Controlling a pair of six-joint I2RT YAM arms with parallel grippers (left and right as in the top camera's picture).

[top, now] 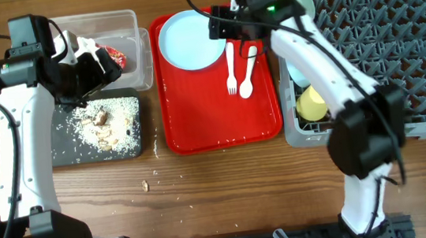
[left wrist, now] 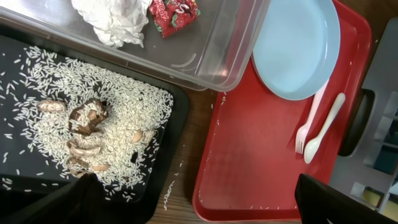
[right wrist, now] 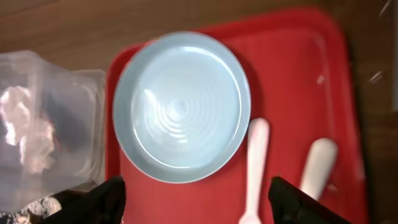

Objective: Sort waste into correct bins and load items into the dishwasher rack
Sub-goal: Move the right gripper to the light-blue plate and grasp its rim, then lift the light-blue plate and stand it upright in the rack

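the light blue plate [top: 187,40] lay flat in the far left corner of the red tray [top: 214,127], its rim close to the tray's far and left edges. the near half of that tray was open floor with only stray grains on it. the white fork [top: 231,69] and spoon [top: 246,72] lay side by side just right of the plate. their long axes ran far to near, handles toward the far edge, tines and spoon head pointing at the near edge. the fork's handle sat just beside the plate's rim. the right hand [right wrist: 199,205] hovered over the plate's right side, fingers spread wide and holding nothing. the left hand [left wrist: 211,205] hung over the join of the clear tub [top: 119,22] and the black tray [top: 65,146], also spread wide and empty. the tub held the red wrapper [left wrist: 174,12] and the white tissue [left wrist: 115,18], and its corner came right up to the red tray's left edge. brown food scraps [left wrist: 87,124] lay in rice on the black tray, and a narrow strip of table [top: 228,189] separated it from the red tray. the grey rack [top: 378,30] stood just beside the red tray's right edge, with a yellow cup [top: 312,104] and a pale bowl [top: 299,74] inside its left end.
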